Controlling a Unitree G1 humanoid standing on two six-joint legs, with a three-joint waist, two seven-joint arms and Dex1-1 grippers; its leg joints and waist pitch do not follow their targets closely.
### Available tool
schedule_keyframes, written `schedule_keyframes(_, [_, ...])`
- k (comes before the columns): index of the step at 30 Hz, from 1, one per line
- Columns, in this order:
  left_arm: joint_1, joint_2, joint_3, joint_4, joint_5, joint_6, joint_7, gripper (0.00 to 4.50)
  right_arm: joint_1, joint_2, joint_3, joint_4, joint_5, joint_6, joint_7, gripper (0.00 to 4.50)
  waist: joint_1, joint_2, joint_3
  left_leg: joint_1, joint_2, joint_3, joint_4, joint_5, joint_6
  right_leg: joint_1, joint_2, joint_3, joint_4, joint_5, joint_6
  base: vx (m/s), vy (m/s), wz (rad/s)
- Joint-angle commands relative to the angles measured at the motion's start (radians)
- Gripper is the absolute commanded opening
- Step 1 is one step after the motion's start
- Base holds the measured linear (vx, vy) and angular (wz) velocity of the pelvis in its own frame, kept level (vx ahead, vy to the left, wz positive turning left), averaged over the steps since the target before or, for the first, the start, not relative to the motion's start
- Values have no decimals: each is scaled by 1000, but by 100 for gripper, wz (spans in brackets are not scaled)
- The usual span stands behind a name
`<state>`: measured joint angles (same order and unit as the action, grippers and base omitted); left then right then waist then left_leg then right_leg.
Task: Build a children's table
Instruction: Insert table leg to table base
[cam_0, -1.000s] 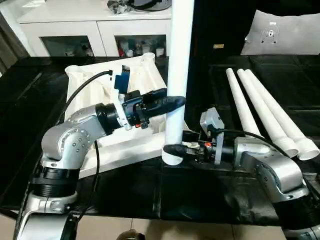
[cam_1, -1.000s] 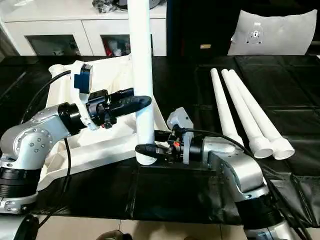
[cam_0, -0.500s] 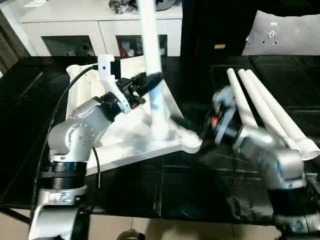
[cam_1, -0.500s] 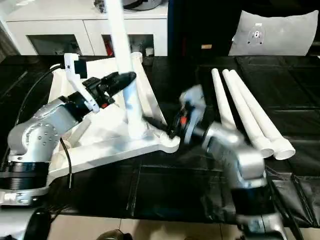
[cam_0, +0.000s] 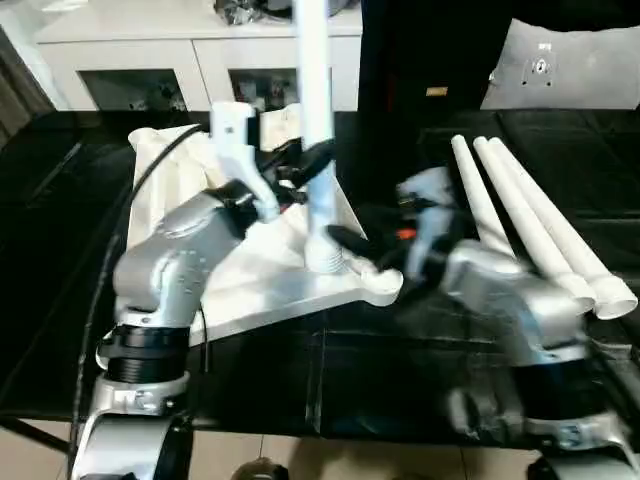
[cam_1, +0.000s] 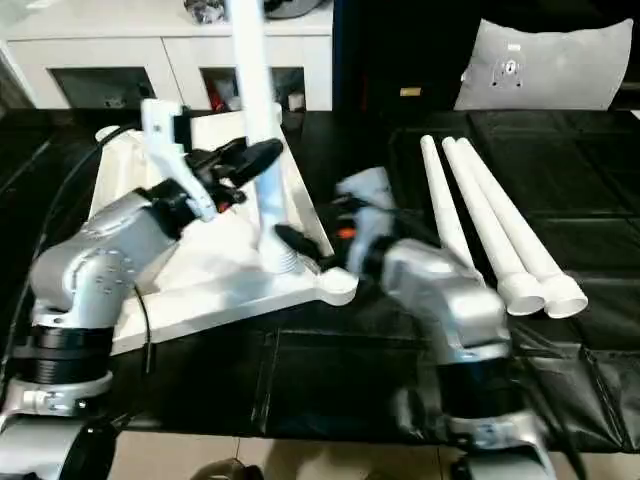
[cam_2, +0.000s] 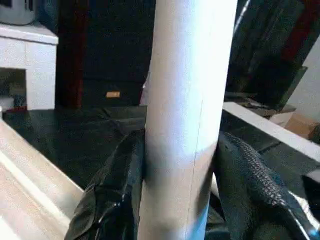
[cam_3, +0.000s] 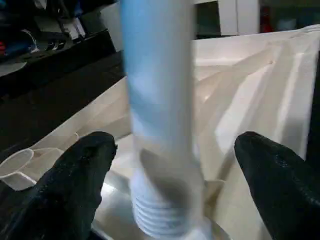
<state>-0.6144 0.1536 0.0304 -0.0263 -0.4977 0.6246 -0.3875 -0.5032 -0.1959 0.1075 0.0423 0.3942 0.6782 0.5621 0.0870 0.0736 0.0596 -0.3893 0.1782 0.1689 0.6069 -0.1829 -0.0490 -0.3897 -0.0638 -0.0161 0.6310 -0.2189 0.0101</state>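
Observation:
The white table top (cam_0: 200, 170) lies upside down on the black cloth. One white leg (cam_0: 314, 90) stands upright over it, and my left gripper (cam_0: 312, 160) is shut on its shaft. In the left wrist view the leg (cam_2: 187, 115) sits tight between both fingers (cam_2: 112, 200). Its threaded lower end (cam_0: 326, 256) is down at the top's underside, beside the near right corner socket (cam_0: 382, 285). My right gripper (cam_0: 342, 240) is open at that end, its fingers (cam_3: 75, 175) wide apart on either side of the threads (cam_3: 162, 215) and not touching them. Three more legs (cam_0: 530, 220) lie side by side to the right.
A white cabinet (cam_0: 150, 55) with glass doors stands behind the work surface. A grey-white cushion (cam_0: 570, 65) leans at the back right. Black cloth (cam_0: 400, 380) covers the surface up to its near edge.
My right gripper has let go of the leg's lower end and opened wide. The left gripper has carried the leg from the top's front edge to over its near right corner.

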Motion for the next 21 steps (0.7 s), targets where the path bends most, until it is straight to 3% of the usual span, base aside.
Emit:
schedule_keyframes(1, [-14, 3, -15, -28, 17, -10, 9, 180, -17, 11, 11, 16, -20, 8, -23, 407, -2, -20, -79, 15, 29, -8, -58, -63, 6, 44, -55, 26, -68, -53, -209, 0, 0, 0])
schedule_keyframes(8, [-17, 2, -41, -38, 40, -13, 2, 180, -45, 38, 6, 69, -38, 1, -61, 364, 1, -23, -81, 12, 28, -8, -55, -32, 3, 45, -52, 26, -60, 16, -208, 0, 0, 0])
schedule_keyframes(15, [-16, 3, -42, -53, 33, -1, -5, 180, -58, 47, 6, 96, -41, -16, -48, 291, 4, -26, -89, 6, 26, -7, -47, 22, 34, 47, -52, 25, -48, 114, -225, 0, 0, 0])
schedule_keyframes(21, [-13, -1, -37, -61, 28, 7, -3, 180, -62, 48, 10, 106, -40, -23, -40, 250, 3, -27, -84, 7, 28, -6, -49, -14, 36, 44, -52, 24, -54, 64, -226, 0, 0, 0])
